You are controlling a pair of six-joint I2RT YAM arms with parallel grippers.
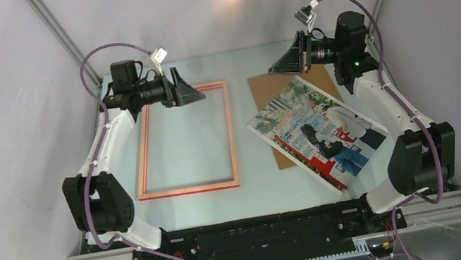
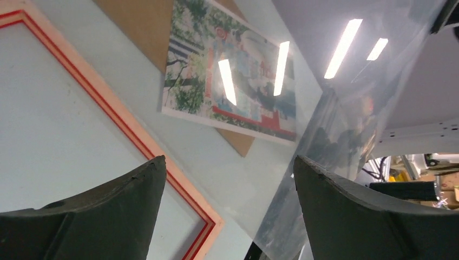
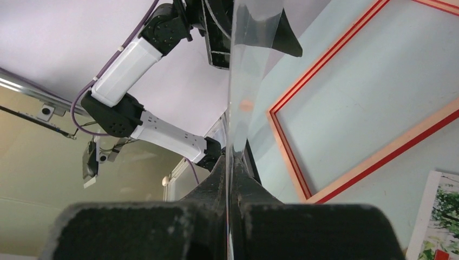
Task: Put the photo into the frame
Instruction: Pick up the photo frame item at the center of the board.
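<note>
The frame (image 1: pixel 188 189) lies flat at the table's left with its pale orange back up and a red inner edge; it also shows as frame (image 2: pixel 124 122) and frame (image 3: pixel 379 157). The photo (image 1: pixel 317 132) lies picture side up on the right, askew across a brown backing board (image 1: pixel 270 87); it is seen again as photo (image 2: pixel 233 81). My right gripper (image 1: pixel 274 68) (image 3: pixel 231 162) is shut on the edge of a clear sheet (image 3: pixel 251 49), held upright above the table. My left gripper (image 1: pixel 196 93) (image 2: pixel 229 160) stands open over the frame's far right corner, with the clear sheet (image 2: pixel 346 124) reaching in between its fingers.
The backing board (image 2: pixel 141 24) reaches past the photo at its far and near-left sides. White walls close in on the left, the right and the back. The black base rail (image 1: pixel 266 227) runs along the near edge.
</note>
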